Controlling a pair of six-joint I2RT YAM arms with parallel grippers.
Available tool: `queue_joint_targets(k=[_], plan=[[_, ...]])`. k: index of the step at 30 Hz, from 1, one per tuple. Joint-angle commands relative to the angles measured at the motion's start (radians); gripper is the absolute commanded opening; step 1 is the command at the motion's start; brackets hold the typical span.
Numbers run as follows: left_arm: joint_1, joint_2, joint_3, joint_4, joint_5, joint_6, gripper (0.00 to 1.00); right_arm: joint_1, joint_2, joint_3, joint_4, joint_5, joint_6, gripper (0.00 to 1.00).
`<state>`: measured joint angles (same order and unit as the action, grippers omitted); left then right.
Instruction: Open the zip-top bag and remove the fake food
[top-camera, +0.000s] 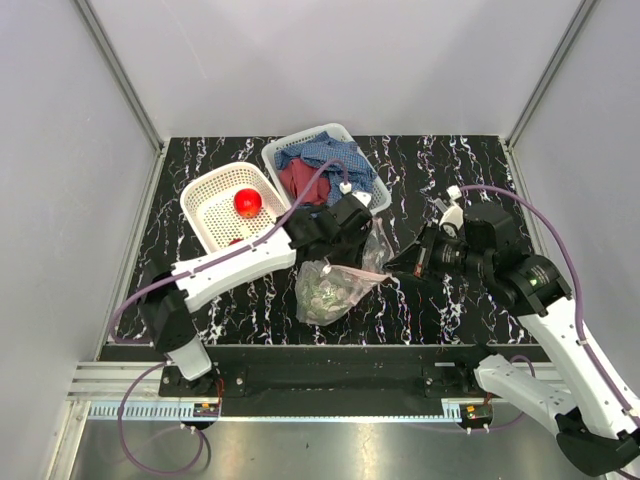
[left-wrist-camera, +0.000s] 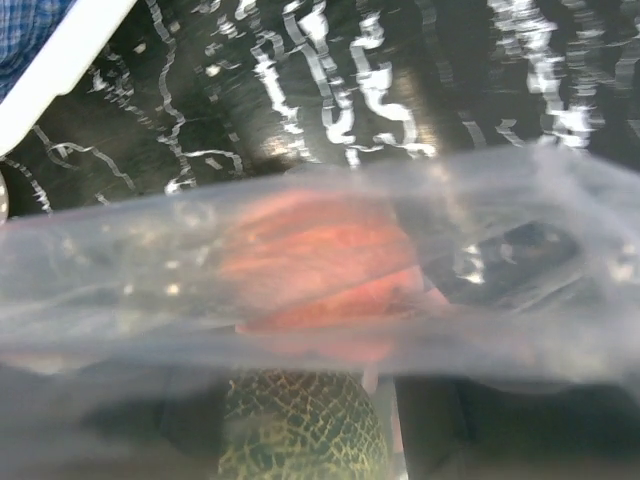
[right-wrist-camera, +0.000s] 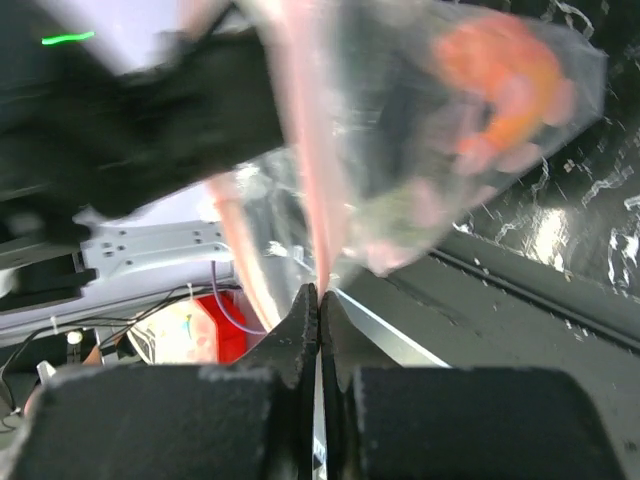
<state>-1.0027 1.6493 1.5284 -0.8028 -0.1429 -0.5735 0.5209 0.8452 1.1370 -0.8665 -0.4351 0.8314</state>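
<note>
The zip-top bag (top-camera: 335, 282) hangs crumpled between my two grippers above the table's front middle. My right gripper (right-wrist-camera: 318, 292) is shut on its pink zip edge (right-wrist-camera: 322, 230); it shows in the top view (top-camera: 396, 266) at the bag's right. An orange-peach fruit (right-wrist-camera: 500, 75) shows through the film. My left gripper (top-camera: 352, 232) is at the bag's upper end. In the left wrist view the film (left-wrist-camera: 120, 270) blurs everything: a reddish-orange piece (left-wrist-camera: 320, 265) and a green netted piece (left-wrist-camera: 300, 425) lie behind it, with dark finger shapes on either side. A red fruit (top-camera: 248, 201) lies in the left basket (top-camera: 205, 195).
A second white basket (top-camera: 350, 135) at the back holds red and blue cloths (top-camera: 320, 165). Its white rim shows in the left wrist view (left-wrist-camera: 60, 70). The black marbled table (top-camera: 440, 160) has walls on three sides and a metal rail along its front edge.
</note>
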Motion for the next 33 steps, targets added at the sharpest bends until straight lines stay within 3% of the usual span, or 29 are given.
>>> queue_joint_targets(k=[1,5,8,9,12,13,14,15,16,17,19,22,24,25,28,30,31,32,33], plan=[[0.041,0.093,-0.017,-0.024,-0.018,0.001,0.0,0.004,0.025,0.056,0.109,-0.054,-0.043,0.0],[0.027,0.077,0.019,-0.032,-0.009,-0.002,0.0,0.004,0.011,0.043,0.092,-0.065,-0.083,0.0],[-0.078,-0.045,0.0,0.011,-0.177,0.027,0.0,0.004,-0.021,0.029,0.083,-0.073,-0.081,0.0],[-0.086,-0.072,-0.049,0.092,-0.187,0.07,0.0,0.004,-0.029,0.02,0.089,-0.08,-0.077,0.0],[0.001,-0.013,-0.132,0.183,0.003,0.06,0.0,0.004,-0.049,0.001,0.101,-0.079,-0.049,0.0],[0.037,0.062,-0.12,0.163,0.123,0.031,0.0,0.004,-0.049,0.001,0.1,-0.071,-0.045,0.0],[0.076,0.078,-0.105,0.134,0.135,0.008,0.0,0.004,-0.04,0.003,0.093,-0.071,-0.043,0.0],[0.063,0.07,-0.078,0.099,0.103,0.003,0.0,0.004,-0.034,0.01,0.09,-0.073,-0.04,0.0],[0.029,-0.003,-0.074,0.096,-0.035,0.023,0.0,0.004,-0.028,0.015,0.09,-0.077,-0.041,0.0],[-0.059,-0.04,-0.076,0.094,-0.114,0.052,0.0,0.004,-0.026,0.018,0.089,-0.076,-0.043,0.0],[-0.121,-0.127,-0.118,0.091,-0.182,0.052,0.0,0.004,-0.034,0.026,0.089,-0.07,-0.049,0.0],[-0.072,-0.137,-0.259,0.146,-0.108,0.018,0.0,0.004,-0.044,0.02,0.09,-0.073,-0.048,0.0],[0.031,-0.08,-0.29,0.182,0.126,-0.054,0.0,0.004,-0.054,-0.005,0.092,-0.073,-0.038,0.0],[0.085,-0.05,-0.265,0.18,0.165,-0.072,0.0,0.004,-0.052,-0.011,0.098,-0.077,-0.037,0.0],[0.011,-0.097,-0.194,0.175,0.057,-0.022,0.0,0.004,-0.043,-0.017,0.103,-0.102,-0.032,0.0],[-0.005,-0.157,-0.168,0.186,0.087,0.009,0.0,0.004,-0.043,-0.013,0.103,-0.106,-0.029,0.0],[0.007,-0.169,-0.175,0.195,0.116,0.011,0.0,0.004,-0.035,-0.013,0.107,-0.116,-0.026,0.09],[0.022,-0.18,-0.192,0.215,0.137,0.003,0.0,0.004,-0.032,-0.014,0.11,-0.123,-0.02,0.31],[0.044,-0.19,-0.212,0.224,0.251,-0.008,0.0,0.004,-0.031,-0.014,0.115,-0.132,0.0,0.42]])
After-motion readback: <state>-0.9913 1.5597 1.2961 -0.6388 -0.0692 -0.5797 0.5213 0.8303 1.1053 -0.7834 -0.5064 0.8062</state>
